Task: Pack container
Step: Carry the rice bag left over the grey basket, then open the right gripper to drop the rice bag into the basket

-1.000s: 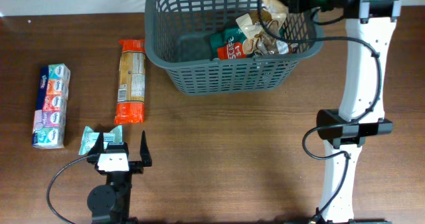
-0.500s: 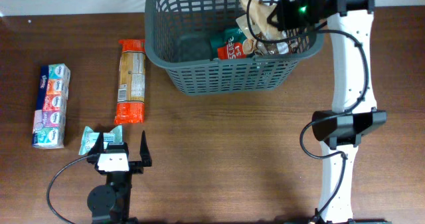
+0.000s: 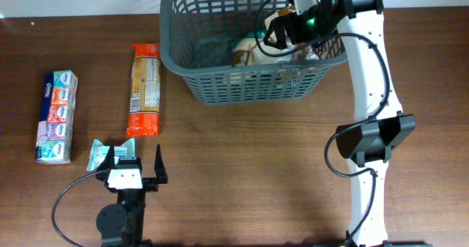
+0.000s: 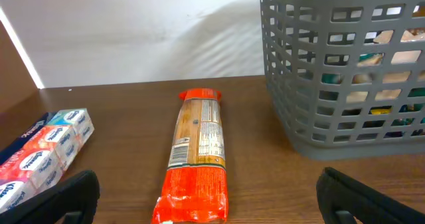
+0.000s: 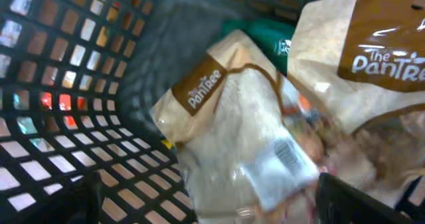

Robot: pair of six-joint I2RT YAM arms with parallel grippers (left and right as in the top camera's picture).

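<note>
Nearest the robot's base, the left gripper [image 3: 135,159] rests low over the brown wooden table [image 3: 256,174], jaws wide apart with nothing between them; in the left wrist view its two dark fingers [image 4: 66,197] sit at the bottom corners of the frame. A small teal sachet [image 3: 97,155] lies just beside the gripper's left finger. Farther out and to the left is a tissue multipack [image 3: 57,116] [image 4: 40,157], lying flat with its long side running away from the robot. To its right, well apart from it, a long orange-ended packet [image 3: 144,89] [image 4: 197,157] lies flat and parallel to it, with its far end just beside the container's left wall. The container [image 3: 220,86] [image 4: 332,84], a large dark grey basket with lattice sides, stands upright at the far middle of the table. The right arm [image 3: 370,141] rises along the right side and bends left over the right rim, so that the right gripper [image 3: 282,28] [image 5: 206,184] hangs inside the container, jaws apart and clamped on nothing. Directly beneath it lies a pale packet [image 5: 246,137] [image 3: 249,53] with a brown band, somewhat blurred; a second pale packet [image 5: 358,51] and a green packet [image 5: 265,34] lie beyond it on the basket floor.
</note>
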